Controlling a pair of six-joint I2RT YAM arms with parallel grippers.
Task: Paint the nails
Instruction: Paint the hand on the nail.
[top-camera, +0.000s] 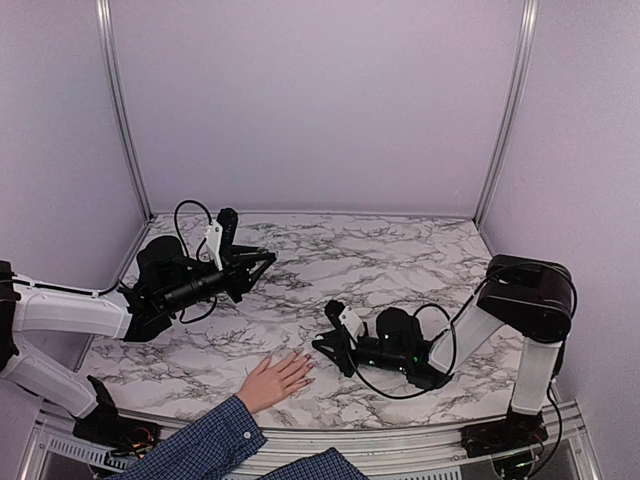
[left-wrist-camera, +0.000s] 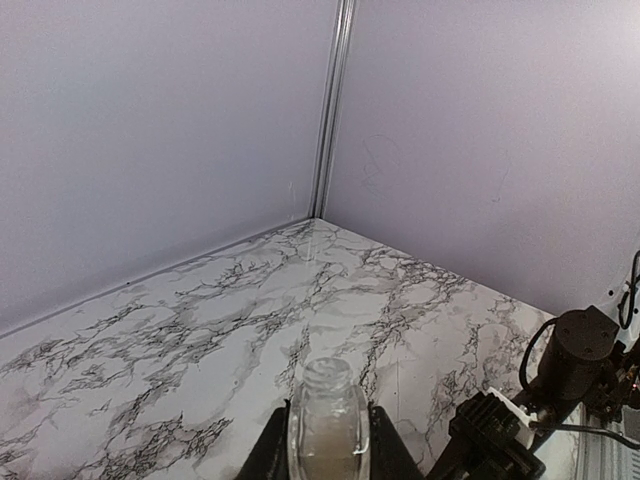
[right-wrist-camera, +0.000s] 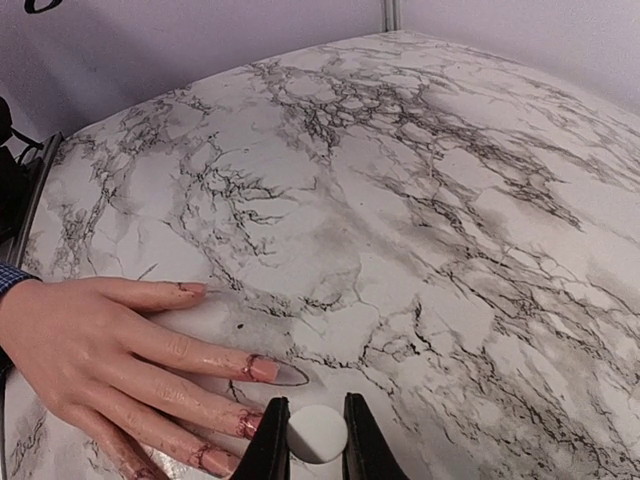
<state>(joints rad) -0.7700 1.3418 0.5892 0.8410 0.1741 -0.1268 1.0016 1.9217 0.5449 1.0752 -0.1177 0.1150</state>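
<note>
At the near edge of the marble worktop (top-camera: 400, 250), a human hand (top-camera: 275, 380) in a blue plaid sleeve (top-camera: 200, 445) lies flat, palm down, with its fingers spread toward the right arm. The nails (right-wrist-camera: 263, 369) show best in the right wrist view. 4 fingertips are visible there, the nails pinkish and glossy, with dark reddish smears on the skin around them. The right jaws sit low just beside those fingertips, pinching a small white round cap (right-wrist-camera: 317, 432); anything below the cap is hidden. A thin grey pointed mark (right-wrist-camera: 292, 376) lies on the marble touching the tip of 1 finger, and I cannot tell whether it is a shadow or a brush. Well apart, over the left side of the worktop, the left jaws pinch a small clear glass bottle (left-wrist-camera: 328, 415). The bottle is clear of the marble, and its open neck points away from the jaws.
</note>
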